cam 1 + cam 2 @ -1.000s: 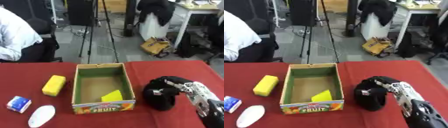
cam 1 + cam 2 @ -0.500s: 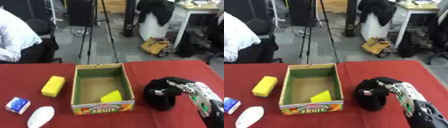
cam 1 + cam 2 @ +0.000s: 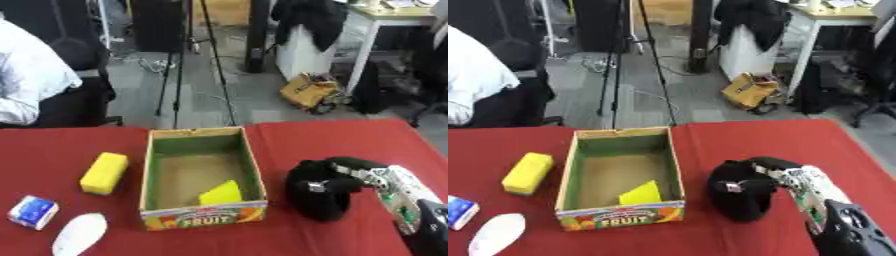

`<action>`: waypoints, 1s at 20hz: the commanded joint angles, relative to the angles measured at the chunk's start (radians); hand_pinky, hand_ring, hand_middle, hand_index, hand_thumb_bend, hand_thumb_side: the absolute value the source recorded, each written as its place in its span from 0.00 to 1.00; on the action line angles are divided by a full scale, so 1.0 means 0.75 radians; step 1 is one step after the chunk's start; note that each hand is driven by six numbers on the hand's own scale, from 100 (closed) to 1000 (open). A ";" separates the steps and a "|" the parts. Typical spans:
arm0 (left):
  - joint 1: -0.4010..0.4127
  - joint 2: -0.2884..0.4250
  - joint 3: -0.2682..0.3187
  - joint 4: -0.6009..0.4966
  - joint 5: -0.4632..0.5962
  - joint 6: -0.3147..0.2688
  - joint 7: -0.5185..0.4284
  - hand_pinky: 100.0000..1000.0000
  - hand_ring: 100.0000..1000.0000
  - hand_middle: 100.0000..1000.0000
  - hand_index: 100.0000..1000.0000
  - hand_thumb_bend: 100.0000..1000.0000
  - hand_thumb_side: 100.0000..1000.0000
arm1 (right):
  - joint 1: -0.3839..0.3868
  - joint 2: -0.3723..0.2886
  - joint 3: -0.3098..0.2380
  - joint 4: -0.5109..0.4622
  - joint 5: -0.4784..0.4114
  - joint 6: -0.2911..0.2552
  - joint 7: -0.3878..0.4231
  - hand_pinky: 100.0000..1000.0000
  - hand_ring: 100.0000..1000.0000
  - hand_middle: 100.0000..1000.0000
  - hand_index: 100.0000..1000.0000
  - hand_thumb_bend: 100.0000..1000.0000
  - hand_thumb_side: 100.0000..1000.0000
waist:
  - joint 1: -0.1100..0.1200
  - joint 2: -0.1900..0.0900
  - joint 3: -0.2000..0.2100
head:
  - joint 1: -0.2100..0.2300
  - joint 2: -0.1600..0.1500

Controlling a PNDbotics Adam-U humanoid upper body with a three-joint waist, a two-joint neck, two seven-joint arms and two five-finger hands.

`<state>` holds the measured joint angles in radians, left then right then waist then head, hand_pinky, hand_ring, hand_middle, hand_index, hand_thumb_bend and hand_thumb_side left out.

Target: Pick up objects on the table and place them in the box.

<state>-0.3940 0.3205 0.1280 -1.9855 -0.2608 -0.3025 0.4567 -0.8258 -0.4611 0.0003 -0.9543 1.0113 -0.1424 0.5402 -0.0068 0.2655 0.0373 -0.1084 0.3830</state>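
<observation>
Fingers of the right hand [image 3: 346, 172] curl over the top and side of a bulky black object [image 3: 319, 197] that stands on the red table [image 3: 332, 137] just to the right of the cardboard fruit box [image 3: 203, 220]; the thumb side is hidden behind the object, so how far the grasp wraps around it cannot be told. What the black object is I cannot make out beyond its dark, rounded, soft-looking form. It appears to rest on the cloth, beside the box and not touching it. Inside the box a yellow wedge-shaped piece [image 3: 221, 193] leans in the near right corner. Left of the box lie a yellow sponge-like block [image 3: 103, 172], a small blue-and-white carton [image 3: 32, 212] and a flat white oval [image 3: 78, 234], all well apart from the working hand. The left hand shows in neither view. By my reading, the step in hand is securing the black object for pickup. The next move calls for lifting it clear of the box's right wall, carrying it leftward over the opening, and lowering it into the free space behind the yellow wedge before the fingers let go; given its bulk against the box's width, it will likely need to go in centred.
</observation>
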 commanded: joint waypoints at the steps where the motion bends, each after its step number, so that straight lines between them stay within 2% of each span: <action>1: -0.023 0.019 0.002 -0.019 0.001 -0.001 -0.004 0.93 0.88 0.80 0.77 0.00 0.84 | -0.014 -0.025 0.005 0.000 0.001 -0.013 0.027 1.00 1.00 0.92 1.00 0.67 0.99 | 0.001 -0.022 0.000 | 0.000 -0.005; 6: -0.023 0.018 0.001 -0.019 0.001 -0.002 -0.004 0.93 0.88 0.80 0.77 0.00 0.84 | -0.019 -0.024 0.006 0.002 0.006 -0.023 0.052 0.98 0.96 0.90 1.00 0.65 0.95 | -0.001 -0.022 -0.002 | -0.001 -0.003; 7: -0.023 0.019 0.001 -0.019 0.001 -0.002 -0.004 0.93 0.88 0.80 0.77 0.00 0.84 | -0.020 -0.025 0.010 0.007 0.010 -0.024 0.060 0.91 0.93 0.89 1.00 0.64 0.89 | 0.000 -0.022 -0.002 | -0.001 -0.002; 12: -0.024 0.018 0.002 -0.019 0.001 -0.002 -0.005 0.93 0.88 0.80 0.77 0.00 0.84 | -0.022 -0.034 0.014 0.019 0.020 -0.031 0.091 0.91 0.94 0.88 1.00 0.64 0.86 | 0.000 -0.023 -0.001 | -0.003 -0.004; 13: -0.024 0.018 0.002 -0.019 0.001 -0.001 -0.005 0.93 0.88 0.80 0.77 0.00 0.84 | -0.022 -0.035 0.013 0.018 0.020 -0.031 0.094 0.91 0.94 0.88 1.00 0.63 0.80 | 0.000 -0.022 -0.002 | -0.004 -0.004; 14: -0.024 0.018 0.002 -0.019 0.001 -0.001 -0.005 0.93 0.88 0.80 0.77 0.00 0.84 | -0.021 -0.036 0.013 0.018 0.019 -0.031 0.096 0.91 0.94 0.88 1.00 0.63 0.80 | 0.000 -0.022 -0.002 | -0.004 -0.004; 15: -0.024 0.018 0.002 -0.019 0.001 -0.001 -0.004 0.93 0.88 0.80 0.77 0.00 0.84 | -0.020 -0.037 0.013 0.018 0.018 -0.031 0.098 0.91 0.94 0.88 1.00 0.61 0.75 | 0.001 -0.022 -0.002 | -0.004 -0.004; 20: -0.024 0.017 0.001 -0.019 0.001 0.000 -0.007 0.93 0.88 0.80 0.77 0.00 0.84 | -0.019 -0.038 0.013 0.015 0.018 -0.030 0.097 0.89 0.91 0.84 0.99 0.57 0.67 | 0.002 -0.022 -0.002 | -0.006 -0.006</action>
<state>-0.3949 0.3204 0.1280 -1.9855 -0.2608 -0.3023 0.4563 -0.8271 -0.4611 0.0095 -0.9380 1.0199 -0.1651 0.6113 -0.0084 0.2655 0.0365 -0.1101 0.3831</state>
